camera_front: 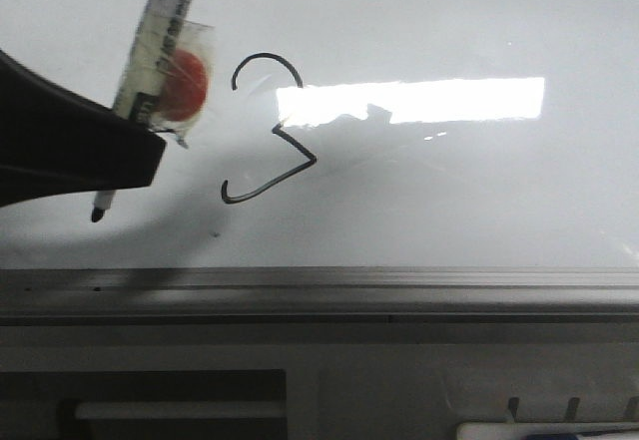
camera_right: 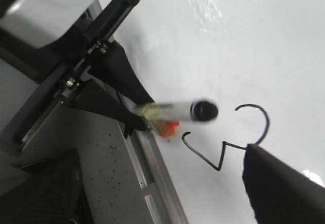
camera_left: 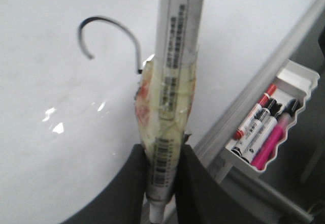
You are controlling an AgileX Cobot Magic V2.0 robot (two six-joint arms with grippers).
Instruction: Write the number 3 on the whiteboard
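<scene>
The number 3 (camera_front: 314, 160) is drawn in thin black line on the whiteboard (camera_front: 449, 191), left of a bright light reflection. My left gripper (camera_front: 140, 139) is shut on a white marker (camera_front: 170, 1) with a red pad taped to it (camera_front: 186, 86). The marker tip (camera_front: 97, 216) points down, left of the 3's lower tail and apart from the line. The left wrist view shows the gripper (camera_left: 162, 186) clamping the marker (camera_left: 177, 46) and the 3's top arc (camera_left: 109, 20). The right wrist view shows the 3 (camera_right: 203, 155), the marker (camera_right: 172, 110) and my right gripper (camera_right: 162, 203) open and empty over the board's edge.
A grey metal rail (camera_front: 319, 290) runs along the board's near edge. A white tray (camera_left: 292, 74) holding several markers (camera_left: 259, 127) hangs beside the board; it also shows in the front view (camera_front: 539, 428). A speckled grey surface (camera_right: 101, 173) lies beyond the rail.
</scene>
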